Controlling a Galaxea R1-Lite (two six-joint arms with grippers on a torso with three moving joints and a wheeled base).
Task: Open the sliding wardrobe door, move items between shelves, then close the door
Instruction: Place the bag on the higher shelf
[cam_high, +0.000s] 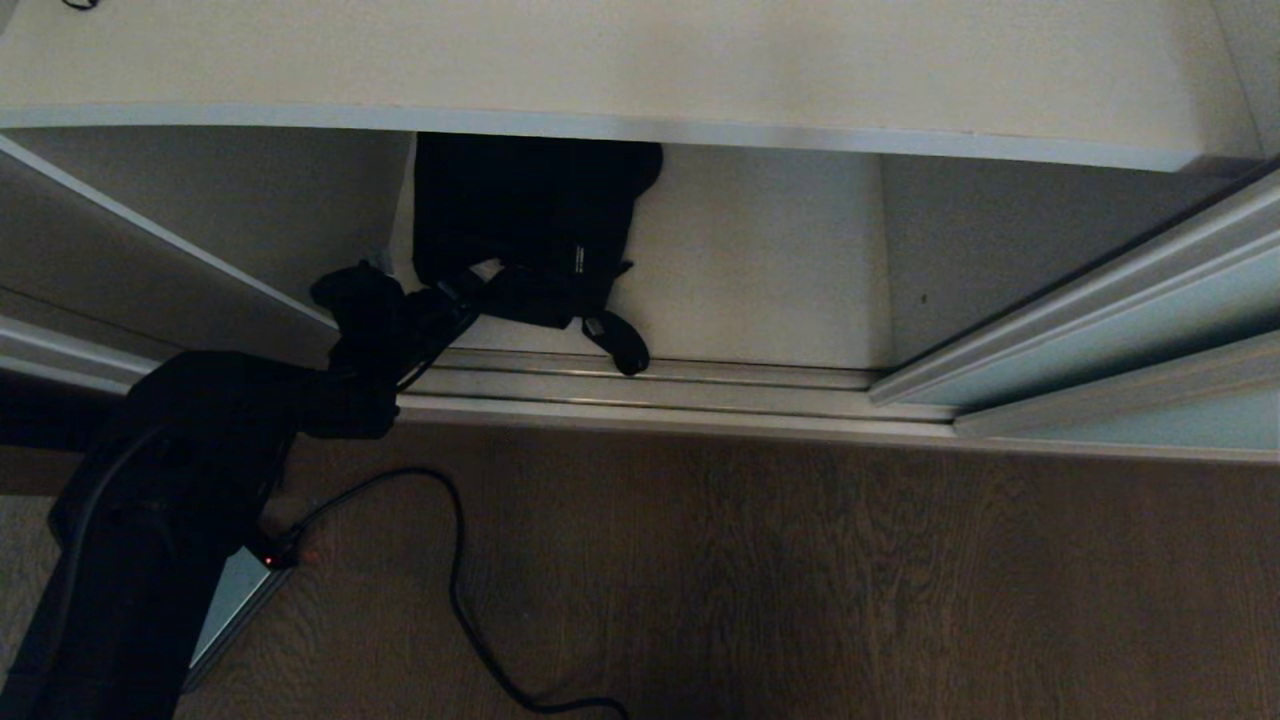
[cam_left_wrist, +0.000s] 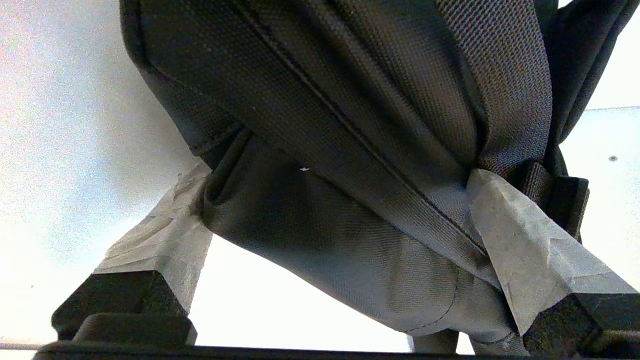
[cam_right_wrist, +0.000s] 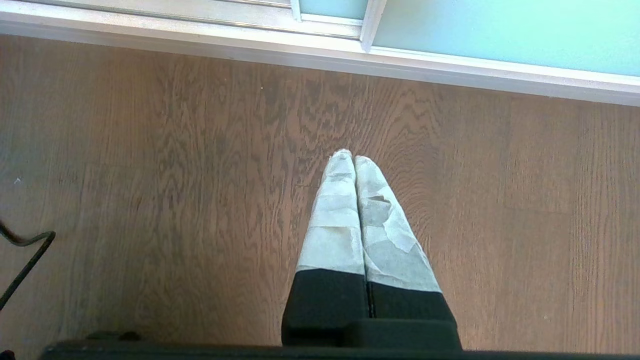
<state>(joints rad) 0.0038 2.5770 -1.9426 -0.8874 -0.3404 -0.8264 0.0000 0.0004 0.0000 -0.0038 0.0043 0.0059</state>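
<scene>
A floppy black bag (cam_high: 530, 220) with a small white label lies on the lower white shelf (cam_high: 760, 260), under the upper shelf (cam_high: 640, 60). One strap (cam_high: 620, 345) trails onto the floor track. My left gripper (cam_high: 470, 290) reaches into the compartment at the bag's straps. In the left wrist view it (cam_left_wrist: 337, 175) stands open, its taped fingers (cam_left_wrist: 160, 250) spread wide with the bag's fabric (cam_left_wrist: 350, 225) between them, touching both tips. The sliding wardrobe door (cam_high: 1130, 330) stands pushed to the right. My right gripper (cam_right_wrist: 354, 157) hangs shut and empty over the wooden floor near the door (cam_right_wrist: 500, 30).
The grooved metal floor track (cam_high: 650, 390) runs along the wardrobe's front. A black cable (cam_high: 455, 560) snakes over the wooden floor (cam_high: 850, 580) beside my left arm. A slanted white side panel (cam_high: 150, 260) bounds the compartment on the left.
</scene>
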